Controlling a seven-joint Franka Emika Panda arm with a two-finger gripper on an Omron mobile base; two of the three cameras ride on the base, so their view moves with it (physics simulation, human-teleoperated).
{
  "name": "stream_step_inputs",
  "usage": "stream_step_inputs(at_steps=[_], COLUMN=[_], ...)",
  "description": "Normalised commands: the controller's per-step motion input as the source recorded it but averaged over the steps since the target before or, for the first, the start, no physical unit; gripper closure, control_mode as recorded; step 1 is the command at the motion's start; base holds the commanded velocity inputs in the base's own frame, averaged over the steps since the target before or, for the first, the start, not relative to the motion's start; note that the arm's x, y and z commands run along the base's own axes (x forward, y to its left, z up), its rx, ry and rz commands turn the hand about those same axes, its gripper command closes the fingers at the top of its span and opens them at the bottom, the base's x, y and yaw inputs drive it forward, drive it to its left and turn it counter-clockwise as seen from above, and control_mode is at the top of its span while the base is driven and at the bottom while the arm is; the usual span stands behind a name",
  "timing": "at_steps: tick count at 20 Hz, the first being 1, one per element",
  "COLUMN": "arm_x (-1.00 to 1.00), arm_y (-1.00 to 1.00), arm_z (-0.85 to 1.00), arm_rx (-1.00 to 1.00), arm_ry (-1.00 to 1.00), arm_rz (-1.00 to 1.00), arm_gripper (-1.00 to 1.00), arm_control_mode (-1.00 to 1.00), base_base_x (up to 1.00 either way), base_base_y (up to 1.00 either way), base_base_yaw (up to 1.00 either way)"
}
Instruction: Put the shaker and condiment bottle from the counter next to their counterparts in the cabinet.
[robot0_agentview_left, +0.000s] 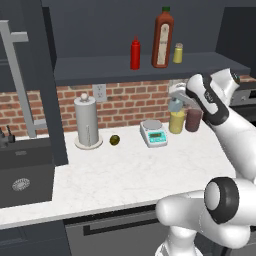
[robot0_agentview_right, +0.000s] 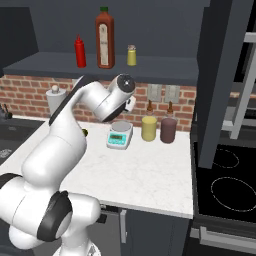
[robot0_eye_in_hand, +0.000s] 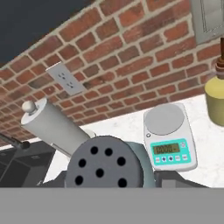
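1. Cabinet (robot0_agentview_left: 150, 75) shelf carried the red condiment bottle (robot0_agentview_left: 135, 54) beside the counterparts (robot0_agentview_left: 163, 40), presumably already placed
2. Counter (robot0_agentview_left: 125, 170) lay below the raised arm
3. Gripper (robot0_agentview_left: 176, 100) was clamped on the shaker (robot0_eye_in_hand: 105, 164), lifted above the counter, likely bound for the shelf
4. Shaker showed a dark perforated cap over a pale blue-grey body

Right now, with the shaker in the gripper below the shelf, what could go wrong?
1. The gripper holds the shaker under the cabinet shelf; going straight up could hit its front edge.
2. The red bottle, big sauce bottle and yellow shaker stand close together, so placing it nearby could topple one.
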Motion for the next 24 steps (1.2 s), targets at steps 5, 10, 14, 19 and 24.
stream_step_inputs(at_steps=[5, 10, 14, 19, 24], arm_x=[-0.30, -0.20, -0.17, -0.05, 0.18], arm_y=[-0.61, -0.62, -0.15, 0.00, -0.13], arm_z=[0.99, 1.00, 0.45, 0.00, 0.00], arm_rx=[0.04, 0.04, 0.01, -0.01, -0.12], arm_ry=[0.00, 0.00, -0.09, -0.09, -0.14], arm_rz=[0.01, 0.00, 0.00, 0.00, 0.00], arm_gripper=[1.00, 1.00, 1.00, 1.00, 1.00], arm_control_mode=[-1.00, -1.00, -1.00, -1.00, -1.00], base_base_x=[0.00, 0.00, 0.00, 0.00, 0.00], base_base_y=[0.00, 0.00, 0.00, 0.00, 0.00], base_base_yaw=[0.00, 0.00, 0.00, 0.00, 0.00])
